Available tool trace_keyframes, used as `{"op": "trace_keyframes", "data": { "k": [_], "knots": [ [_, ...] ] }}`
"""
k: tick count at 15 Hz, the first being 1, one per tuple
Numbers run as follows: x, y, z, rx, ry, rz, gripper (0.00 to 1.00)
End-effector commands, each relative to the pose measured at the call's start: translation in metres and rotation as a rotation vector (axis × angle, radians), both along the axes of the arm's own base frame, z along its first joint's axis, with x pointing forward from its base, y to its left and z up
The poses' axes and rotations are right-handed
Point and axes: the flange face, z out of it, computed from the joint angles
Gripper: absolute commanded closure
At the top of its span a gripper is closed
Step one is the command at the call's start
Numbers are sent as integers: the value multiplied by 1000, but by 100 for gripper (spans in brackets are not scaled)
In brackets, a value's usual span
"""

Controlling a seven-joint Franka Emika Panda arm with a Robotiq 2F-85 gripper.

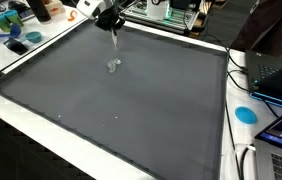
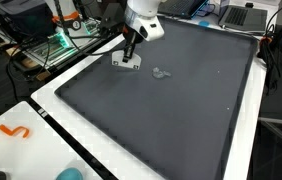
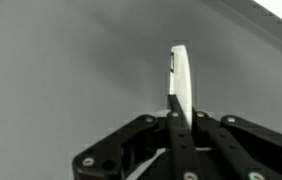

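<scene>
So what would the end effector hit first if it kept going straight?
Most likely the dark mat. The end effector, shut on a broad, flat white piece, points down at it; the piece's edge would touch first. Gap unclear.

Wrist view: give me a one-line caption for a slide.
Gripper shut on a broad, flat white piece seen edge-on, dark grey mat behind, white border at the upper right.
</scene>
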Motion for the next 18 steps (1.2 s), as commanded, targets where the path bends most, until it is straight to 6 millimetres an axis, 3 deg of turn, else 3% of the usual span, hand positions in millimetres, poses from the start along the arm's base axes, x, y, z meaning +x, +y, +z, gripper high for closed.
{"op": "trace_keyframes", "data": {
  "k": [1, 6, 13, 14, 18],
  "knots": [
    [12, 12, 22, 27, -108, -7, 99],
    [28, 33, 55, 34, -251, 12, 99],
    [46, 84, 97, 57, -409, 44, 99],
    [47, 74, 87, 41, -371, 55, 96],
    [50, 85, 97, 48, -400, 63, 96]
  ]
}}
